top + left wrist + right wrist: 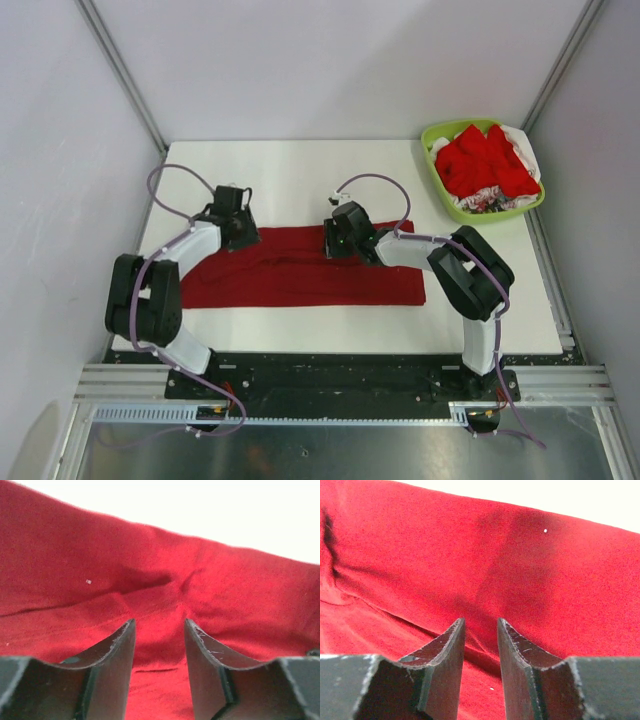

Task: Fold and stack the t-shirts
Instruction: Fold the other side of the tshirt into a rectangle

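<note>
Low over the white table point(300, 175), the left gripper point(159, 622) stands with jaws apart and the right gripper point(480, 621) slightly narrower, neither visibly pinching cloth. If a fingertip snags the soft fabric on lifting, the fold would likely drag open. The plain dark crimson cloth t-shirt point(300, 270) lies mid-table as a long folded band, creased along its middle. Beyond, brighter red and patterned shirts point(485, 160) fill a lime-green plastic basket point(455, 212).
</note>
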Motion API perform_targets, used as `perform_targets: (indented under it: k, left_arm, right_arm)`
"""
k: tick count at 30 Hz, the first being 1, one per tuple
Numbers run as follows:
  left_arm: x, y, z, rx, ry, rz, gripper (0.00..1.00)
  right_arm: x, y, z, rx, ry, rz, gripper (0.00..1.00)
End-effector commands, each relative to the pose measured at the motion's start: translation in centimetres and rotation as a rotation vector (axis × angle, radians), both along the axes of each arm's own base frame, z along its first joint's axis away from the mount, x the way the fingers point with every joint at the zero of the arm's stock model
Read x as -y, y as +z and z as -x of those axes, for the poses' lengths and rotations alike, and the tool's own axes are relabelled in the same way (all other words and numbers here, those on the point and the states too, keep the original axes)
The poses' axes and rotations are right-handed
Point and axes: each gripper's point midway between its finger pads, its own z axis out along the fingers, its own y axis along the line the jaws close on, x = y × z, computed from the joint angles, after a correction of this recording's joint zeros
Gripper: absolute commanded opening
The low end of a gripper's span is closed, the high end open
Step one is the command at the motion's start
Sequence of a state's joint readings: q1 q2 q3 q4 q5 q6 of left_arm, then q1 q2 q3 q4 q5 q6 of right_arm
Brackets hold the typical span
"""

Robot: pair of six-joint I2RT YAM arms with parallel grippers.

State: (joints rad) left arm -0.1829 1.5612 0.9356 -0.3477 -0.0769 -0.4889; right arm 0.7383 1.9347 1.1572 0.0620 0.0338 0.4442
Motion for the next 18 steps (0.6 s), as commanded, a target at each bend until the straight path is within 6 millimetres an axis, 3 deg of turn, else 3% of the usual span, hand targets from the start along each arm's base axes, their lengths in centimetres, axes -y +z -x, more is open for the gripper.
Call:
perform_targets:
  k: [1,6,12,18]
  left_arm:
    - [0.5,1.8,-3.1,0.068,-0.012,-0.029,0.5]
    - [0.2,0.3,-4.2,0.037,-0.01,-0.076,0.48]
    - [-0.1,-1.7,-4.1,-0.01,-0.016,-0.109,0.46]
    - [-0.1,-1.9,-4.0,-0.014,-0.015,-0.114,0.41]
  right_arm:
    - [-0.7,2.3,-0.9,0.044,-0.016,-0.025,0.37]
    - [-0.6,2.2,-0.8,0.042,-0.015,-0.018,0.37]
    - [-0.6,2.0,-0.8,0.038,-0.013,-0.014,0.36]
    - [-0.5,1.7,-0.7,0.033,-0.012,-0.007,0.36]
